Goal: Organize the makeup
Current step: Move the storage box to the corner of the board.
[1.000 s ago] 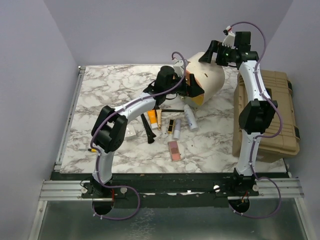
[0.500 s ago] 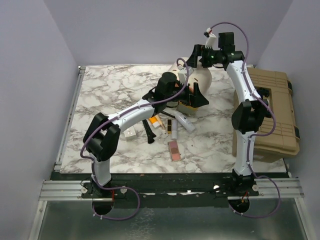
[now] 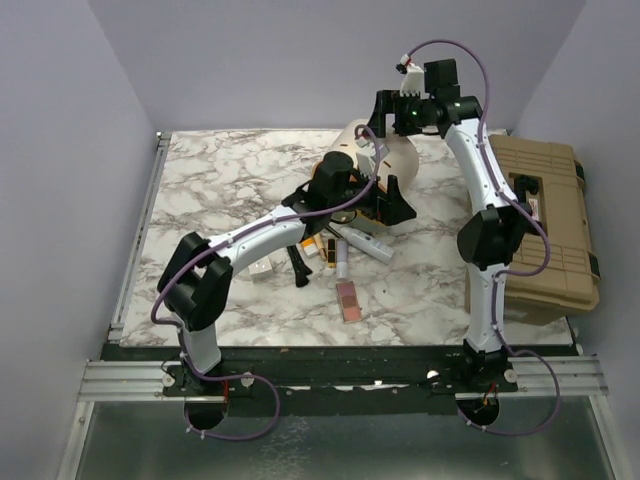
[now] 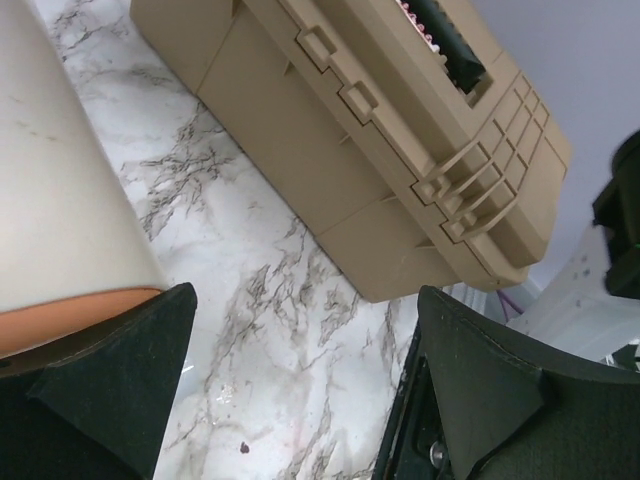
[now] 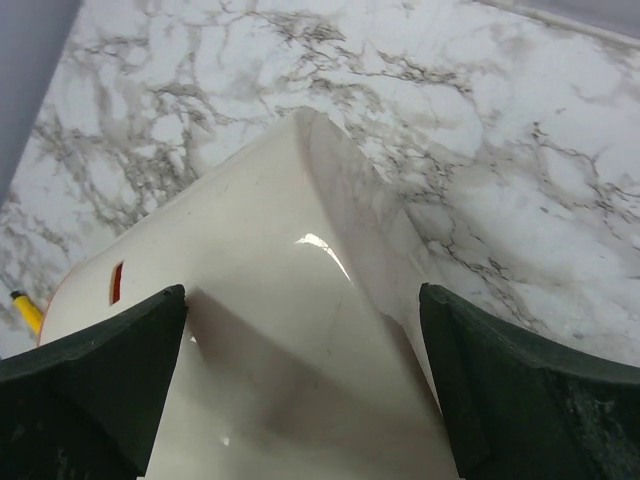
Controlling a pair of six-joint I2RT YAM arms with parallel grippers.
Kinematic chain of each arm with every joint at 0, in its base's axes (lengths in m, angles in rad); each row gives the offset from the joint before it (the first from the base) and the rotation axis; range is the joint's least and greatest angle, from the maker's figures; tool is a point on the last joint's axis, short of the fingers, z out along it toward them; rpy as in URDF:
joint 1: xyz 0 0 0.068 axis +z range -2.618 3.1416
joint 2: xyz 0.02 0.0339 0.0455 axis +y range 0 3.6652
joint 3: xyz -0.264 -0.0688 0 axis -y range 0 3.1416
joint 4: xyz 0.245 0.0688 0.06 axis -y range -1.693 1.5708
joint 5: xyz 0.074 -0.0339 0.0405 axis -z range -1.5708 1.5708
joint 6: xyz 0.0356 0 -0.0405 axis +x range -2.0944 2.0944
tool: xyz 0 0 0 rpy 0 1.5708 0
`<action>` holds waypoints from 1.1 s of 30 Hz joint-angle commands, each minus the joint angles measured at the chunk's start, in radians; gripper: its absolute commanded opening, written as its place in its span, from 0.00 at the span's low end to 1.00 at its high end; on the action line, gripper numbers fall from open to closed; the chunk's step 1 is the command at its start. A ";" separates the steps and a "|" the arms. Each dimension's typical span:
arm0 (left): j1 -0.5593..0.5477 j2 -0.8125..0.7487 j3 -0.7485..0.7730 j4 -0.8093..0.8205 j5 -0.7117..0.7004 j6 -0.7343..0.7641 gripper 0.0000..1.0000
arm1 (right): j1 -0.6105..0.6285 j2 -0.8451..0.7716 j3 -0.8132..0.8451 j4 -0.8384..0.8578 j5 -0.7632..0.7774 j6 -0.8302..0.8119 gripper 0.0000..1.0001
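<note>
behind the makeup (image 3: pixel 343 262), a cream case (image 5: pixel 280 300); tan toolbox (image 3: pixel 545 220) rightward.

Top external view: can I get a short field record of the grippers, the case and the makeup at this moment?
left gripper: open, nothing between its fingers, beside the orange end of the cream case
right gripper: open, over the case's far end
makeup: loose on the marble table, in front of the case; pink palette nearest the arm bases
tan toolbox: closed, on the table's right

Both arms reach forward, wrists near each other; left end effector (image 4: pixel 300 390) and right end effector (image 5: pixel 300 385) gape wide, seemingly gripping nothing.
</note>
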 commanded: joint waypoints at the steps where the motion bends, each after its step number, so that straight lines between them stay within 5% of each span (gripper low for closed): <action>1: 0.006 -0.096 -0.014 -0.075 -0.055 0.105 0.94 | 0.012 -0.127 -0.123 0.024 0.269 -0.071 1.00; 8: 0.011 -0.174 -0.061 -0.087 -0.053 0.172 0.95 | 0.012 -0.295 -0.190 0.082 0.376 -0.027 1.00; 14: 0.034 -0.341 -0.195 -0.091 -0.164 0.224 0.98 | 0.011 -0.570 -0.602 0.267 0.459 0.169 0.98; 21: 0.116 -0.549 -0.356 -0.147 -0.391 0.281 0.99 | 0.011 -0.851 -1.062 0.577 0.217 0.380 0.95; 28: 0.217 -0.560 -0.419 -0.186 -0.507 0.186 0.99 | 0.019 -0.877 -1.041 0.594 0.075 0.499 0.92; 33: 0.310 -0.501 -0.419 -0.194 -0.505 0.051 0.99 | 0.018 -0.909 -1.092 0.480 0.255 0.526 0.94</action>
